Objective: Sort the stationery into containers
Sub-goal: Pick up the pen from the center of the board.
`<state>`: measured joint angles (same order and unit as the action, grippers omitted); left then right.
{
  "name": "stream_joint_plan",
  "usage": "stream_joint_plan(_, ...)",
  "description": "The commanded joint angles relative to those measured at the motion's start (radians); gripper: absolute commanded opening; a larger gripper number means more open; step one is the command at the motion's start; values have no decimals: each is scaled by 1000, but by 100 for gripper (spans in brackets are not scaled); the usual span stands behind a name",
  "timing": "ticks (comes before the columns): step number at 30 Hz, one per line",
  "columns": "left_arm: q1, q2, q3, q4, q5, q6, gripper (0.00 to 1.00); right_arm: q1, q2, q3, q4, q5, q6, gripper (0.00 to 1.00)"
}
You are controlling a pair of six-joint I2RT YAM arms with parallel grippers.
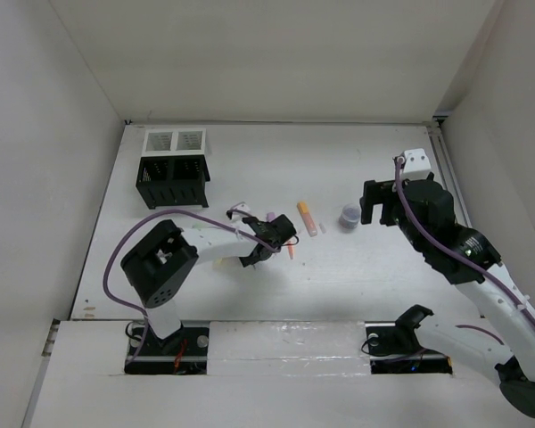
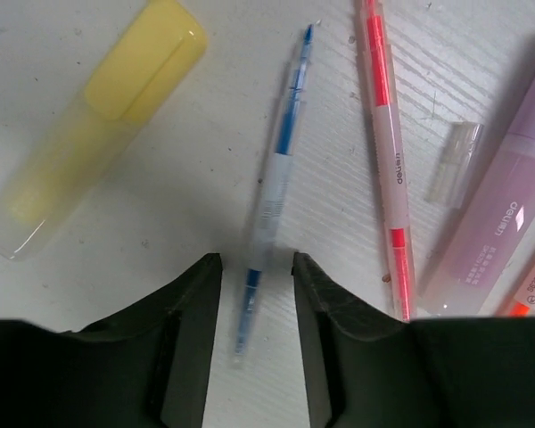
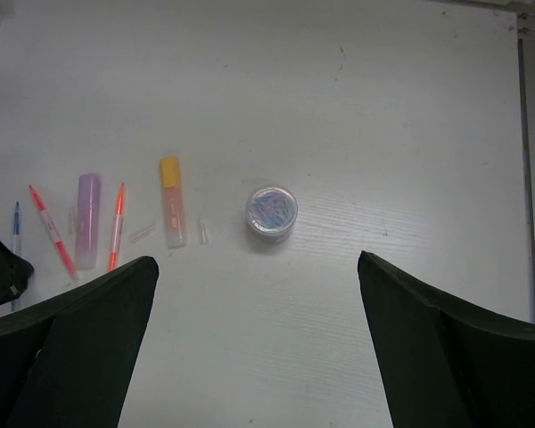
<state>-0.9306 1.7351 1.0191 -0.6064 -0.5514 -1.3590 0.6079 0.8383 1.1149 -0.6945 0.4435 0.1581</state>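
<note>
Right wrist, three pens (image 3: pixel 16 230) (image 3: pixel 52 230) (image 3: pixel 117 225), two markers (image 3: pixel 88 218) (image 3: pixel 172 203), one round pot (image 3: pixel 271 212)

Blue pen (image 2: pixel 272 192) between parted jaws, gap either side; yellow marker (image 2: pixel 98 120) ahead-left; red pen (image 2: pixel 388 152), clear cap (image 2: pixel 455 160), purple marker (image 2: pixel 504 214) ahead-right.

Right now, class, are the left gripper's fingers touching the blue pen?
Apart. The left wrist view shows the blue pen lying between the fingers of the left gripper, with bare table showing on either side.
</note>
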Motion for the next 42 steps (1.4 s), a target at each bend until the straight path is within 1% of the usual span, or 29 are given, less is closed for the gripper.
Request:
stream_joint_plan(1,24,30,-86,43,80,-54,31,-8,-11,8,49,-23,6,100)
stream_joint_plan(2,33,30,-96,43,80,-54,24,-8,-11,8,49,-23,6,100)
stream_joint_plan(4,42,20,-118,69,90,-45,18,-8,-11,8,49,-23,6,100)
stream_joint_plan(6,52,9,-142,89,100,-45,8,-8,-11,8,49,-34,6,100)
stream_joint_plan(7,52,-8,-155,109,110,-45,0,-8,-11,8,49,-34,6,100)
stream_joint_plan(9,61,-26,-189,120,120,-45,0,-8,-11,-1,69,-57,6,100)
stream_joint_plan(12,61,-55,-200,120,120,-45,0,-8,-2,-10,93,-86,-3,100)
stream_joint_plan(17,47,-89,-191,152,111,58,0,-8,-2,-30,134,-137,-12,100)
stream_joint_plan(19,20,-98,-151,108,67,58,0,-8,-2,-30,144,-146,-12,100)
stream_joint_plan(20,-14,-107,-137,91,47,58,0,-8,7,-30,144,-146,-12,100)
stream_joint_plan(21,-31,-117,-120,39,6,58,0,-8,7,-30,144,-146,-12,100)
stream_joint_plan(25,-77,-160,-39,-64,-44,46,0,-8,16,-30,164,-169,-22,100)
stream_joint_plan(27,-77,-210,-27,-64,-56,69,0,-8,42,-39,173,-180,-31,100)
stream_joint_plan(30,-77,-275,-16,-105,-73,98,0,-8,67,-49,197,-190,-31,100)
stream_joint_plan(31,-77,-325,-16,-116,-87,110,0,-8,86,-49,197,-206,-31,100)
stream_joint_plan(33,-77,-377,7,-104,-96,200,0,-19,113,-49,219,-259,-43,100)
stream_joint_plan(34,-77,-428,7,-92,-96,246,0,-19,145,-49,228,-284,-52,100)
stream_joint_plan(36,-53,-475,35,-82,-79,343,0,-19,182,-49,257,-354,-63,100)
stream_joint_plan(38,-8,-547,35,-63,-64,403,0,-19,241,-49,266,-370,-63,100)
stream_joint_plan(40,12,-589,35,-35,-64,461,0,-8,278,-38,289,-379,-63,99)
stream_joint_plan(41,38,-614,35,-26,-55,530,0,-8,315,-38,299,-379,-63,97)
stream_joint_plan(42,58,-614,35,-13,-29,563,0,6,335,-29,308,-391,-63,96)
